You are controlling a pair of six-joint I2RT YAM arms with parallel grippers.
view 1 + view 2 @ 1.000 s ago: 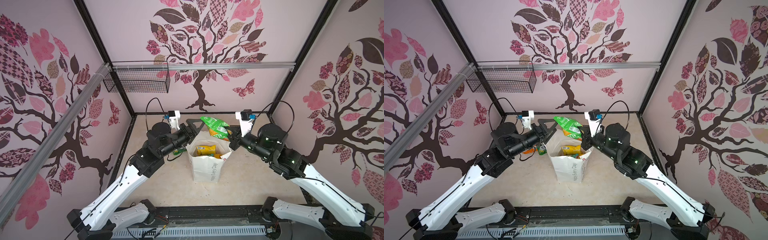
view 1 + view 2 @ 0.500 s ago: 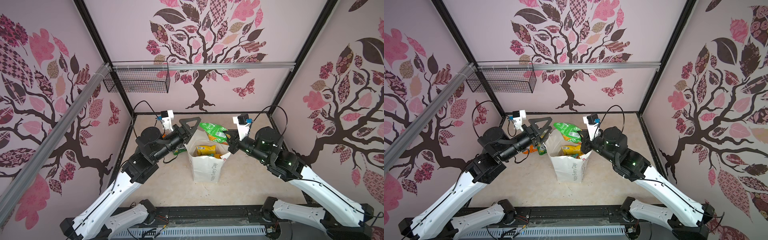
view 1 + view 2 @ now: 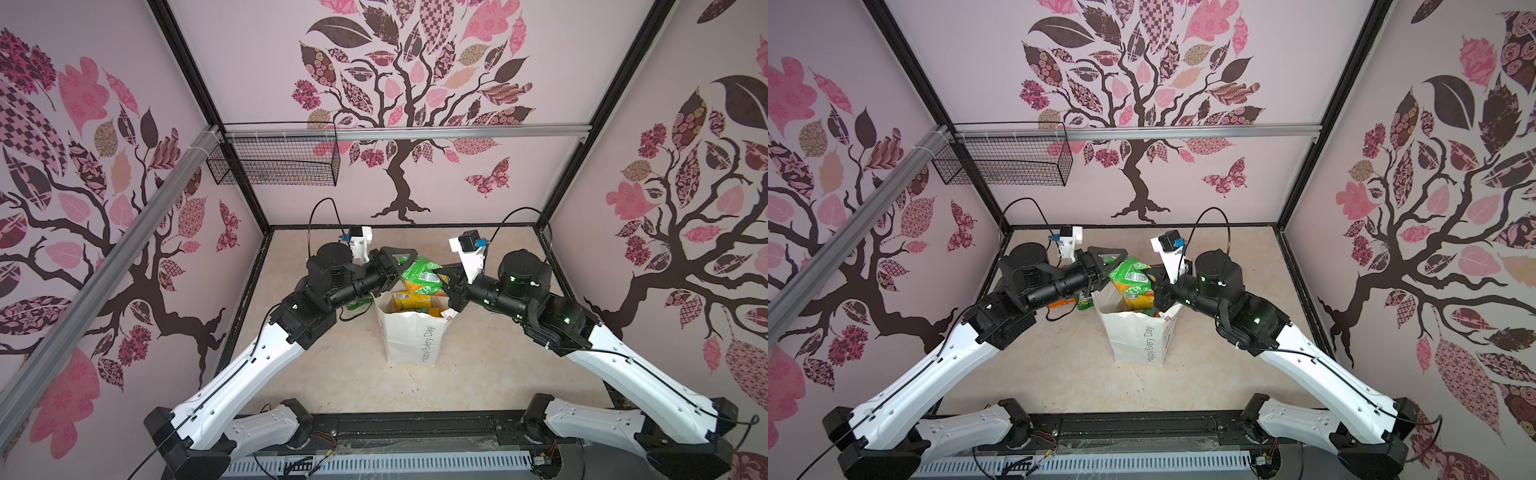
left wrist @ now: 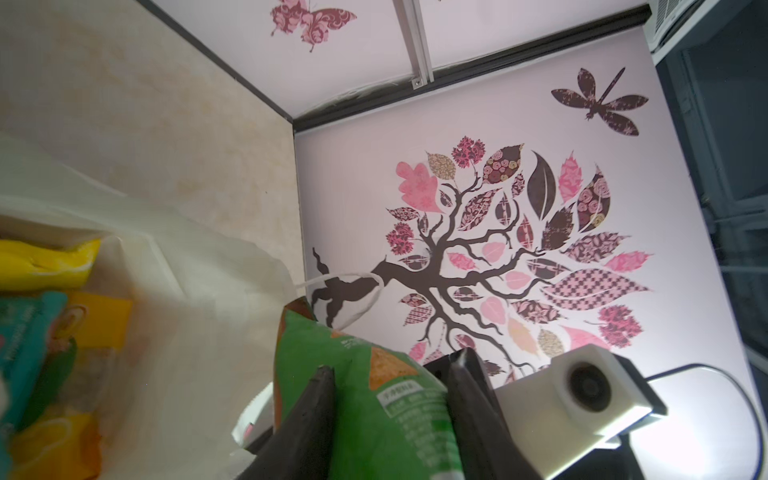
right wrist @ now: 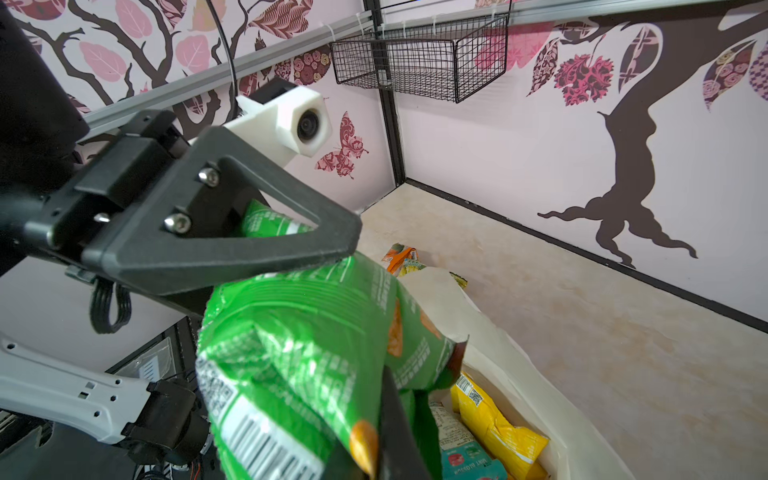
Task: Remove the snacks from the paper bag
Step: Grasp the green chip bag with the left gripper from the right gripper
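Paper bag stands upright at centre, yellow and teal snacks inside. Left arm reaches in level from the left, left gripper closing on the green packet above the bag mouth. Right arm mirrors it; right gripper pinches the packet's right end.

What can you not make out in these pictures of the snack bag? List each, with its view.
- How many snacks the paper bag holds: both top views, the green packet and bag walls cover some.
- Whether the left gripper pinches the packet: left wrist view, fingers flank it, contact unclear.
- The right gripper: right wrist view, the packet and bottom edge hide its tips.
- Loose packets on the table: a top view, left arm hides most.
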